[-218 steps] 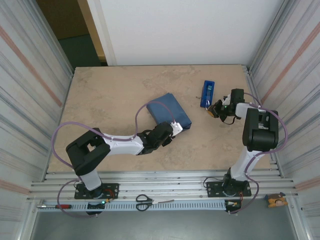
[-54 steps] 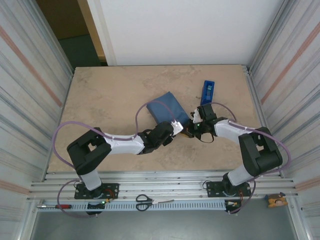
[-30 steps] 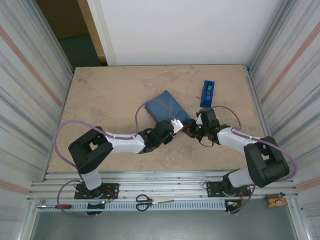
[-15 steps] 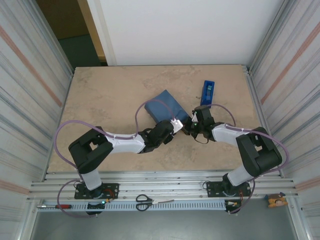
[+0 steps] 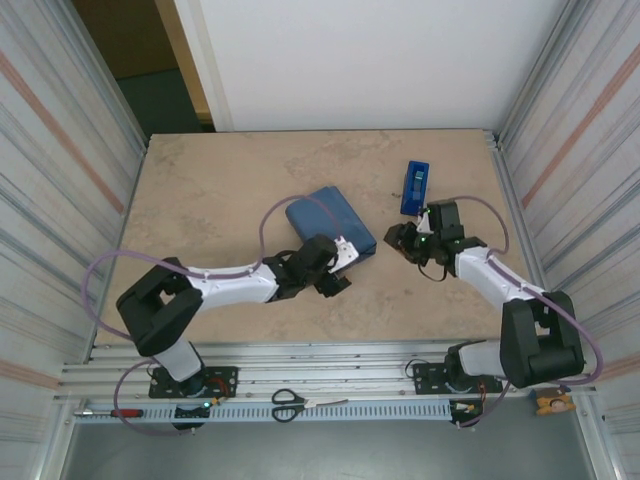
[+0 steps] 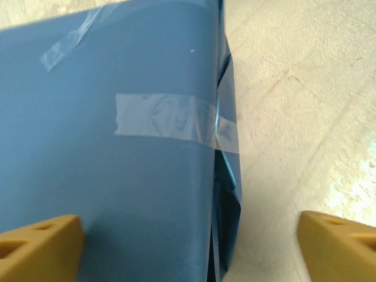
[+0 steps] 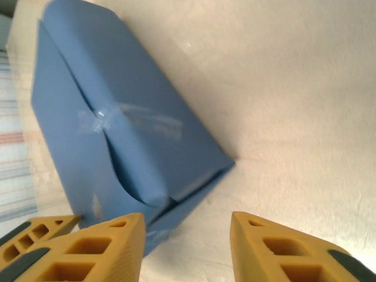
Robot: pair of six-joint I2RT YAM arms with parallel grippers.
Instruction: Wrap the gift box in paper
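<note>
Near the middle of the table (image 5: 200, 200) the paper (image 5: 330, 220) covers the gift box completely, with no orange showing, so the wrapping looks all but done; at most a loose end fold is left to press. The left tool (image 6: 188, 247) is released, its jaws spread wide over the parcel's near edge, and the right tool (image 7: 185, 247) hangs released just off its right end, grasping nothing. Open table surrounds the parcel for drawing away, with only the tape dispenser (image 5: 415, 187) near its right corner, and tape strips (image 6: 170, 117) hold its seams.
</note>
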